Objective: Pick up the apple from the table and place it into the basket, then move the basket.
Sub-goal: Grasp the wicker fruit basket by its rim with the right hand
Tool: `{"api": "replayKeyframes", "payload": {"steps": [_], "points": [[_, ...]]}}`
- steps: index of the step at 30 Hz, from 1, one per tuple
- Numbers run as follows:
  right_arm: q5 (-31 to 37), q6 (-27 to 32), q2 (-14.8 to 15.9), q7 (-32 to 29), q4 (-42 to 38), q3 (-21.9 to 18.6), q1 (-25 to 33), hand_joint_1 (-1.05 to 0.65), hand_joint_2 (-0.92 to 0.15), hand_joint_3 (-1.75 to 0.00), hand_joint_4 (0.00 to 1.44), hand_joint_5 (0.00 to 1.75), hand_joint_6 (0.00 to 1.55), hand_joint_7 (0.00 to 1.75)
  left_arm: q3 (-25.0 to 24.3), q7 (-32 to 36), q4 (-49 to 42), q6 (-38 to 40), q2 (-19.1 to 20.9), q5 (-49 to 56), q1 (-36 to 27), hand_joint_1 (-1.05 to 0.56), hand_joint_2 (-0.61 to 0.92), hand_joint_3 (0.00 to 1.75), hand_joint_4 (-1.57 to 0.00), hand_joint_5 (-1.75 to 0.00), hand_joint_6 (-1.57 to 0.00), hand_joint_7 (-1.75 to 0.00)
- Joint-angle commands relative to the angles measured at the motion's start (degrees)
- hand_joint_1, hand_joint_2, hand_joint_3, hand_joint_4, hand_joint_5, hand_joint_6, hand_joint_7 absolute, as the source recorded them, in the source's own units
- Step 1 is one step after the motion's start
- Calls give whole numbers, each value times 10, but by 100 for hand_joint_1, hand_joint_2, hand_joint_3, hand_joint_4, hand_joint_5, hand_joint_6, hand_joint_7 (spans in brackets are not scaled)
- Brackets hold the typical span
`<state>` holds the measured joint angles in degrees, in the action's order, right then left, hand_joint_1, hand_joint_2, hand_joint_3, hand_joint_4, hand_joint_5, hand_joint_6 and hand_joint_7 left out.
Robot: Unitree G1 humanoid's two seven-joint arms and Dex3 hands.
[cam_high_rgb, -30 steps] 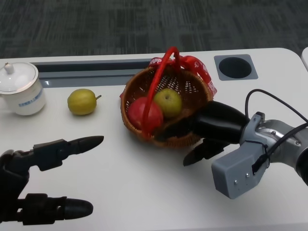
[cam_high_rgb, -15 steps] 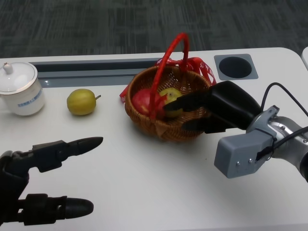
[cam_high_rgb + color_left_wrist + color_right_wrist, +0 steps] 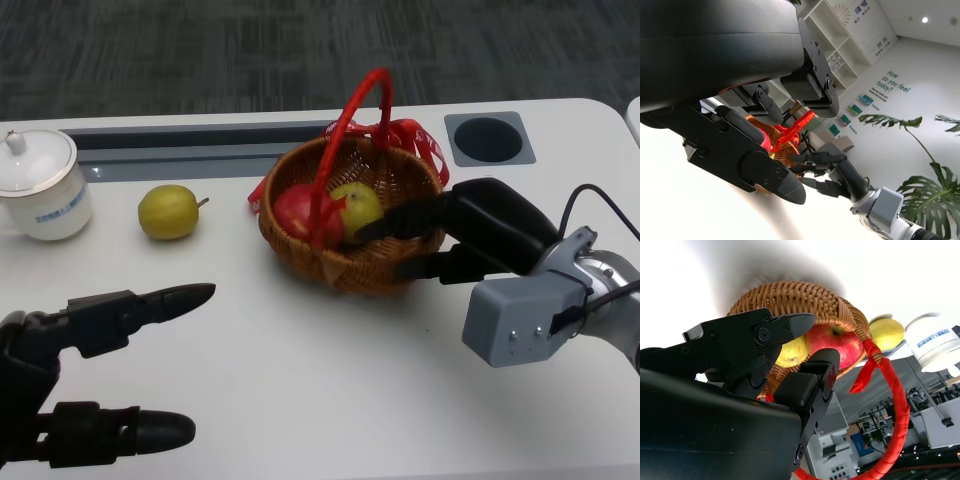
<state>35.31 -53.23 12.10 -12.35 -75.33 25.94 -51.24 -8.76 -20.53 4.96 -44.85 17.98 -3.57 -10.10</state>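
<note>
At table centre — right hand [image 3: 420,240] open at basket [image 3: 350,262] rim; left hand [image 3: 95,375] spread — bare tabletop between.

The left hand [image 3: 740,100] fills the near frame, fingers apart and empty. Past it sits the basket [image 3: 772,137] with its red handle [image 3: 797,125]; the right hand [image 3: 827,172] reaches its rim.

Head cam looks down; right wrist cam has basket [image 3: 350,225] close-up
</note>
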Motion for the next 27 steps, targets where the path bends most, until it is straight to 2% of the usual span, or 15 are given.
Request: {"api": "replayKeyframes", "payload": {"steps": [1, 4, 8, 11, 14, 17, 19, 23, 25, 27], "points": [[1, 4, 10, 16, -3, 2, 12, -24, -92, -9, 102, 2, 90, 1, -7, 11, 6, -3, 2, -3, -9, -44, 73, 0, -80, 0, -73, 0], [14, 5, 10, 35, -4, 18, 12, -29, -90, -6, 99, 1, 86, 0, -7, 12, 7, -3, 1, 0, -11, -45, 73, 0, -80, 0, -73, 0], [23, 45, 5, 95, -6, 36, 0, -49, -81, 0, 77, 0, 66, 0, -6, 11, 7, -7, 2, -4, -12, -44, 72, 0, -80, 0, -72, 0], [24, 80, -2, 125, -8, 42, -9, -56, -78, 0, 66, 0, 56, 0, -6, 13, 9, -9, 1, -3, -15, -45, 73, 0, -80, 0, -72, 0], [37, 106, -7, 124, -8, 56, -18, -58, -76, 0, 63, 0, 51, 0, -6, 13, 14, -9, 2, -4, -19, -45, 73, 0, -79, 0, -72, 0], [69, 136, -12, 99, -8, 86, -26, -60, -75, 0, 60, 0, 48, 0, -6, 14, 19, -6, 1, -7, -24, -45, 73, 0, -80, 0, -73, 0], [90, 146, -15, 57, -8, 103, -26, -55, -75, 0, 63, 2, 51, 2, -6, 15, 21, -6, 0, -6, -26, -46, 73, 0, -80, 0, -73, 0], [126, 144, -19, -58, -7, 129, -25, -28, -86, -3, 98, 11, 81, 8, -5, 20, 26, -5, -5, -2, -29, -46, 73, 0, -81, -1, -74, -1], [140, 146, -21, -91, -9, 140, -29, -22, -90, -5, 111, 14, 90, 9, -5, 22, 29, -2, -7, 0, -30, -46, 73, 0, -81, -1, -74, -1], [146, 147, -22, -107, -11, 146, -33, -21, -92, -5, 115, 15, 93, 8, -6, 23, 30, -3, -9, 2, -30, -47, 73, 0, -82, -1, -75, -1]]}}
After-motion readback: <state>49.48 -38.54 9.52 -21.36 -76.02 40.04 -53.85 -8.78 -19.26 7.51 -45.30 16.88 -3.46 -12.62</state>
